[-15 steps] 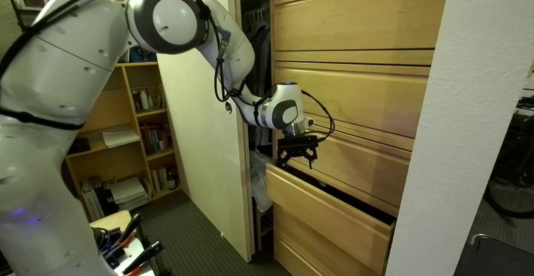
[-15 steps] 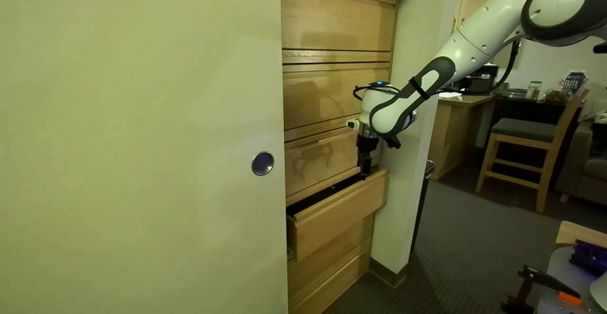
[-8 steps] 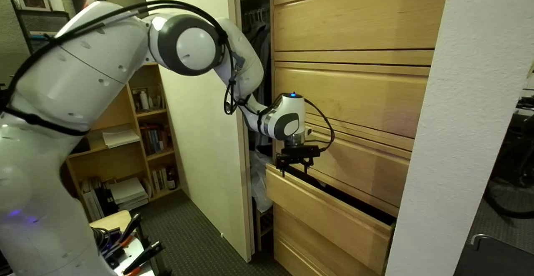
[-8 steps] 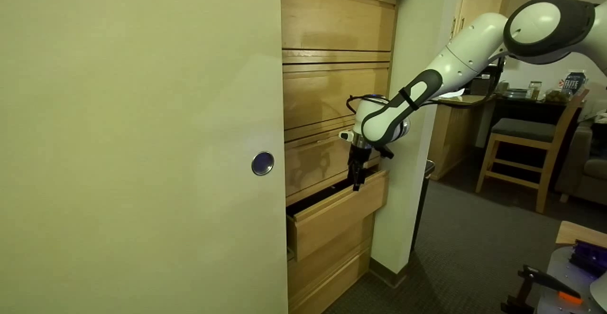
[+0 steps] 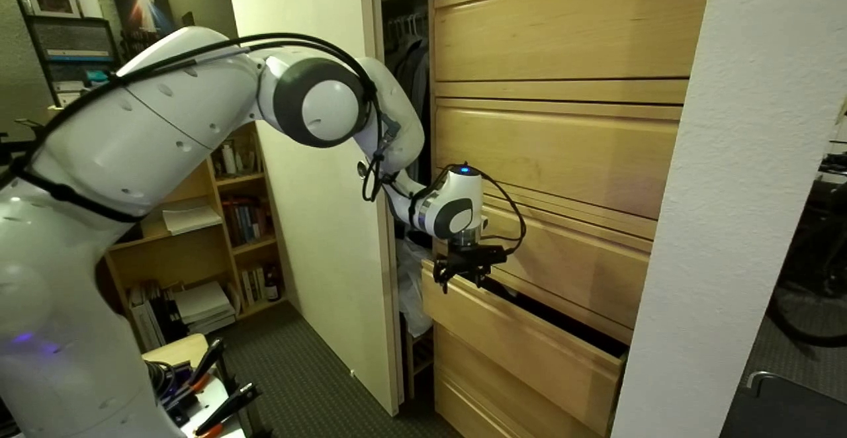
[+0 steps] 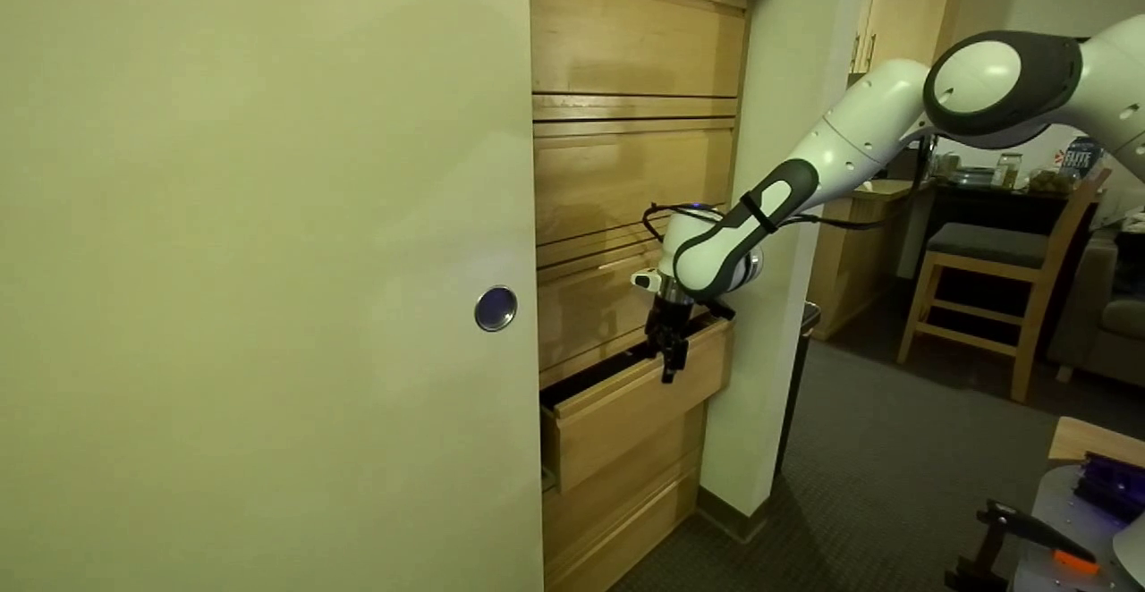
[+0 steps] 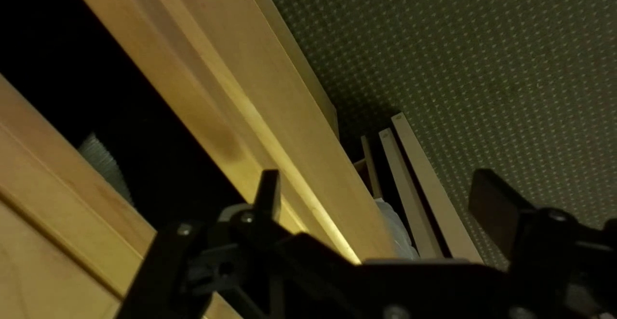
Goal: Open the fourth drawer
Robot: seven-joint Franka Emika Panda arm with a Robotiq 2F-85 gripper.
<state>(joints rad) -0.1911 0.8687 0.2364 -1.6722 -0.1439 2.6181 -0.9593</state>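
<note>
As the white arm (image 5: 185, 114) descended over the preceding second, its black gripper (image 7: 378, 184) passed from above the dark gap (image 5: 569, 322) to a lower station, farther out from the dresser (image 5: 562, 89), where it overlapped the front of the fourth drawer (image 5: 519, 345) in both exterior views. The drawer itself did not move in that interval: it stood partly drawn out, fourth from the top, beneath three upper fronts (image 5: 562, 153) that lay flush. The jaws stood well apart and held nothing. Viewed from the wrist, one finger (image 7: 268, 196) showed against the drawer's top edge and the opposite finger (image 7: 496, 208) over the patterned carpet (image 7: 482, 68) beyond, with part of the wooden front between them. Contact with the wood could not be confirmed, since the gripper's own dark body masked the lower part of that view.

For the task, opening was judged begun but unfinished, the drawer appearing only partway along its travel. The downward and outward shift suggested that the gripper was being set astride the front, in preparation for a further pull. Such a pull seemed to call for one finger behind the top edge and a level outward motion; a shallow hold on the plain, handle-less front would probably have slipped off.
</note>
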